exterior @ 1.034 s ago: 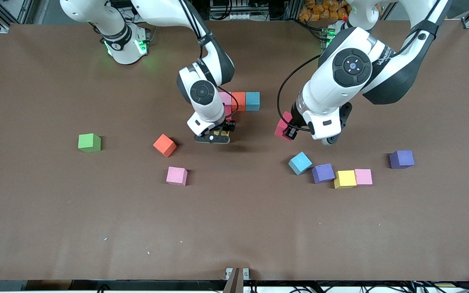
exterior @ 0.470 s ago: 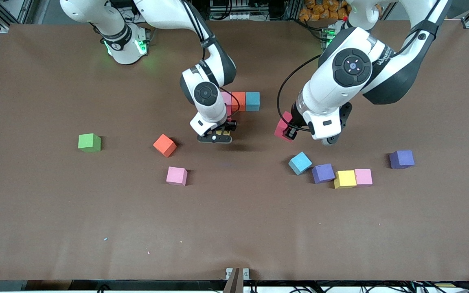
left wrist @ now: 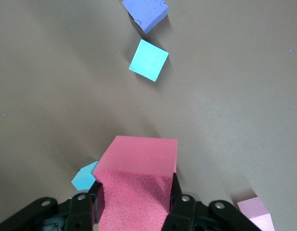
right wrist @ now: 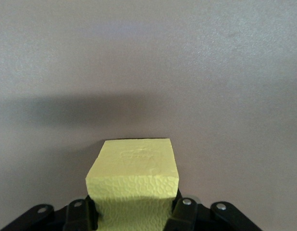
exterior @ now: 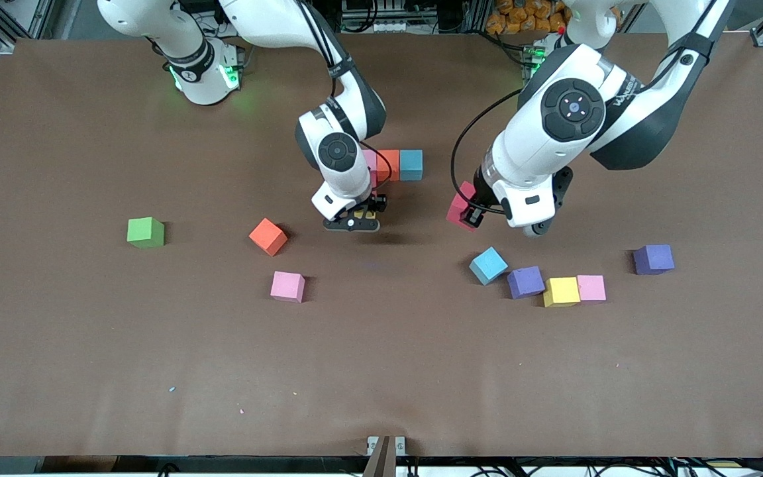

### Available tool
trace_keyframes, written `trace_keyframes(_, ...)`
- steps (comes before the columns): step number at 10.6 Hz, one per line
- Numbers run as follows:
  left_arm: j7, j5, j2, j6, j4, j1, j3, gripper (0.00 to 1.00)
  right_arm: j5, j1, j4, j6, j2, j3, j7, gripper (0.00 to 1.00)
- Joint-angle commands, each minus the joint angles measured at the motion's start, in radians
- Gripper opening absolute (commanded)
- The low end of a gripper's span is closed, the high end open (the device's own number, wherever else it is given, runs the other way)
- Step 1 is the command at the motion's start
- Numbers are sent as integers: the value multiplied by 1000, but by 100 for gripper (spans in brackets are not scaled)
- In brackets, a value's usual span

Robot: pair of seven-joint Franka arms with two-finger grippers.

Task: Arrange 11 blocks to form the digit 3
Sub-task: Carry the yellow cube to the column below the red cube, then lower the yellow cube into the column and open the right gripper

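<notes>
The digit 3 (exterior: 393, 165) is barely begun — one short row beside the right arm. A yellow block (right wrist: 133, 185) is clamped in the right gripper (exterior: 359, 215), a dark red block (left wrist: 136, 185) in the left gripper (exterior: 471, 215) — careful placement beside the row is needed next.

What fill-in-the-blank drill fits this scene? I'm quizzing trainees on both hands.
1. The right hand is shut on a ____ block.
2. The left hand is shut on a dark ____ block.
3. The orange block in the row touches a pink block and a ____ one.

Missing: yellow; red; blue
</notes>
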Motion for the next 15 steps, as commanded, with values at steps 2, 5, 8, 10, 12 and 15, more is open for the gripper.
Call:
trace_keyframes(2,18,-24,2,-20,16,4,-3,0,20,1,8,2,6,3,-14,0)
trace_keyframes(5,18,-22,2,-20,16,4,-3,0,20,1,7,-4,8,3,-14,0)
trace_keyframes(8,17,-22,2,-20,16,4,-3,0,20,1,4,-6,8,12,-14,0)
trace_keyframes(10,17,-21,2,-20,16,4,-3,0,20,1,4,-7,8,16,-12,0)
trace_keyframes(12,17,-21,2,-20,16,4,-3,0,20,2,4,-9,8,16,-12,0)
trace_keyframes(15,18,-22,2,-20,16,4,-3,0,20,1,1,-11,6,16,-14,0)
